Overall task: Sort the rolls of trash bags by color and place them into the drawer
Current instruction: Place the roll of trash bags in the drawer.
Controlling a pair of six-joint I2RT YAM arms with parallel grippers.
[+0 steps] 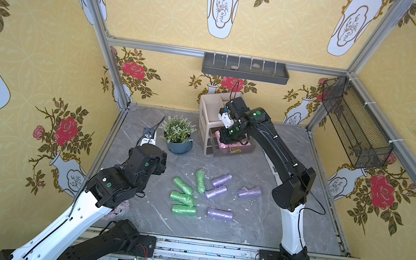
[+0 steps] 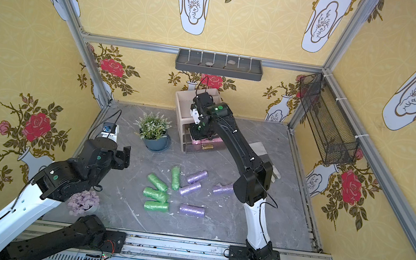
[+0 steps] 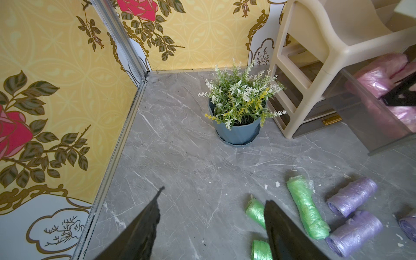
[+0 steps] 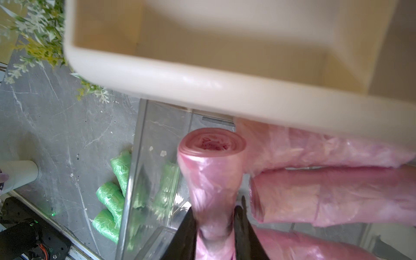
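No legible text, blurred print on small white box [image 1: 148,140]

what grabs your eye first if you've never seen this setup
First the shiny rolls scattered mid-table: four green rolls fanned out beside four lilac rolls. Then, at the back, the right gripper pinching a pink roll at the clear open drawer, where other pink rolls already lie.
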